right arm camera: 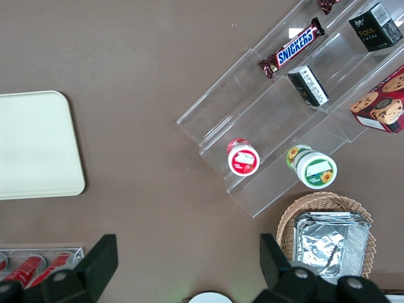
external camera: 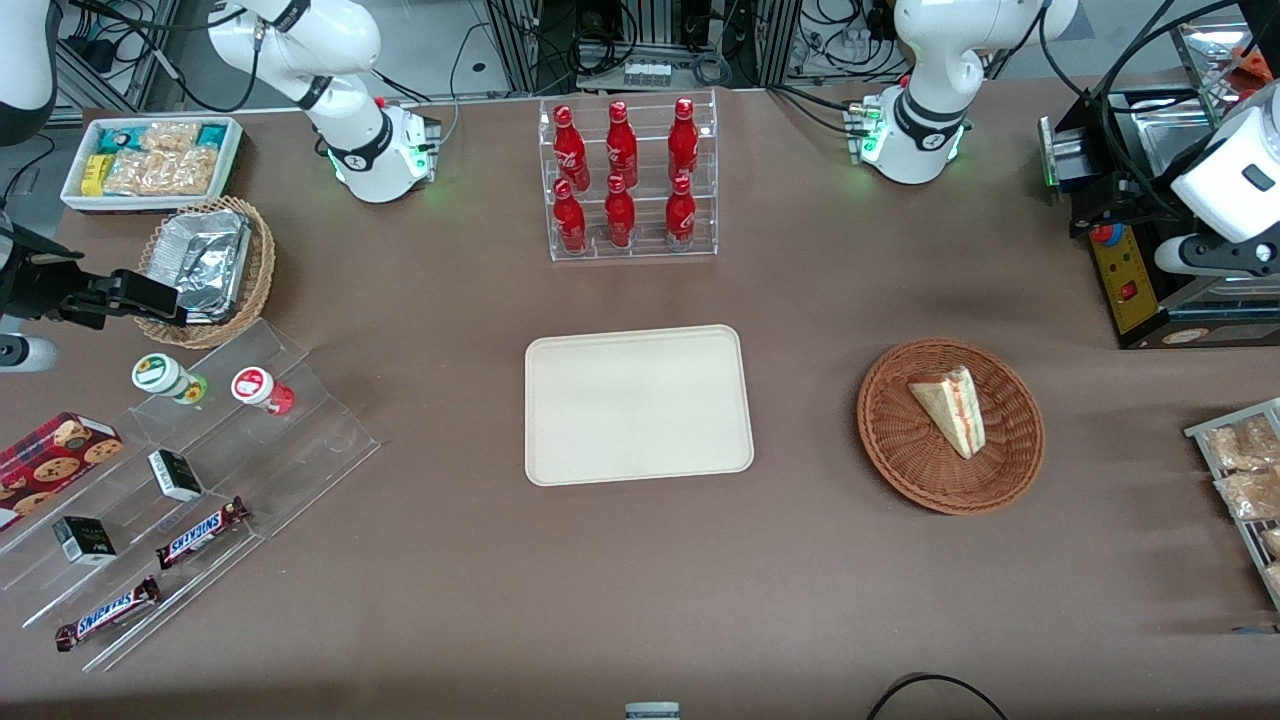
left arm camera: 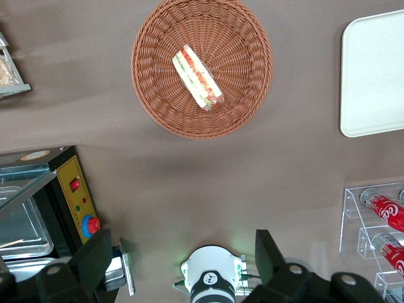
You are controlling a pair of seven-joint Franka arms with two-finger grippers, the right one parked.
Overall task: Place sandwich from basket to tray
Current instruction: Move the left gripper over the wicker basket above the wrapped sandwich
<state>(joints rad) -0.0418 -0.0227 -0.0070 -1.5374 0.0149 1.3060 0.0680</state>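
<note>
One sandwich [external camera: 950, 408] lies in one basket [external camera: 950, 426], 3 o'clock of the one tray [external camera: 638, 405], well apart from it. Six red bottles [external camera: 622, 175] stand in a clear rack at the tray's 12 o'clock. Nothing stands between basket and tray. The gripper [left arm camera: 183, 262] hangs high above the table toward the working arm's end, fingers [left arm camera: 93, 257] spread wide, holding nothing. The wrist view shows the sandwich's filling edge [left arm camera: 198, 78]; the front view shows mostly bread.
</note>
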